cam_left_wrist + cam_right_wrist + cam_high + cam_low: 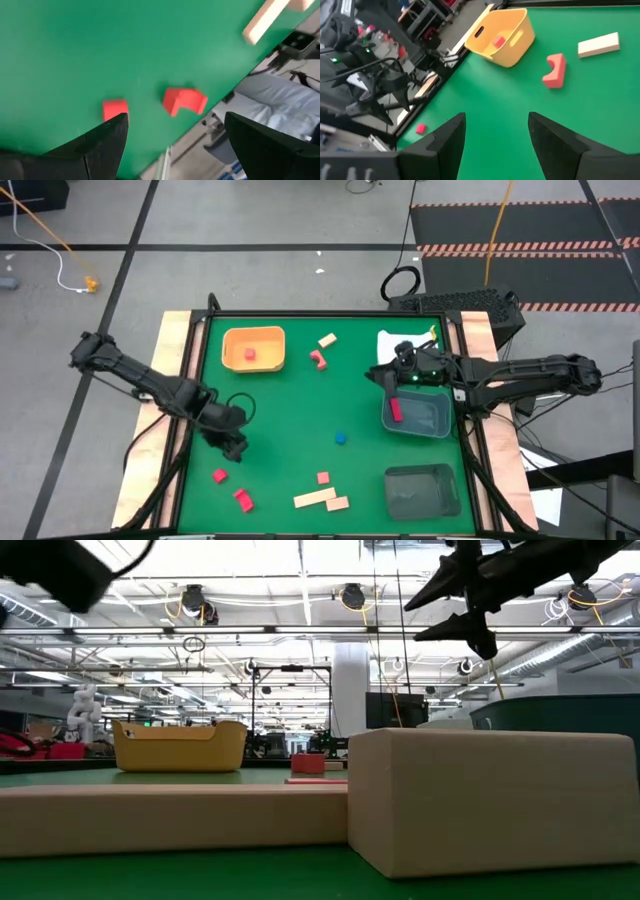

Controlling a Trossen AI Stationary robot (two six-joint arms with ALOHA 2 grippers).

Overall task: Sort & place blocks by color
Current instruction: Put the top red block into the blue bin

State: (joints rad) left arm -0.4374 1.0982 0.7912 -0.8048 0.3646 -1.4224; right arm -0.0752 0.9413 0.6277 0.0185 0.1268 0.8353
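Blocks: scattered on green mat (280,420); red cube (250,354) in orange tray (254,333); red bar (396,411) in grey tray (432,425).
Left gripper (233,448): above red pieces (184,100) near mat's left front, fingers spread, empty.
Right gripper (385,377): over grey tray's edge, fingers parted, empty.

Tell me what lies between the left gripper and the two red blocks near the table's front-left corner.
Only bare green mat. In the high view the left gripper, open, hangs just behind the red blocks; the left wrist view shows both with nothing before them.
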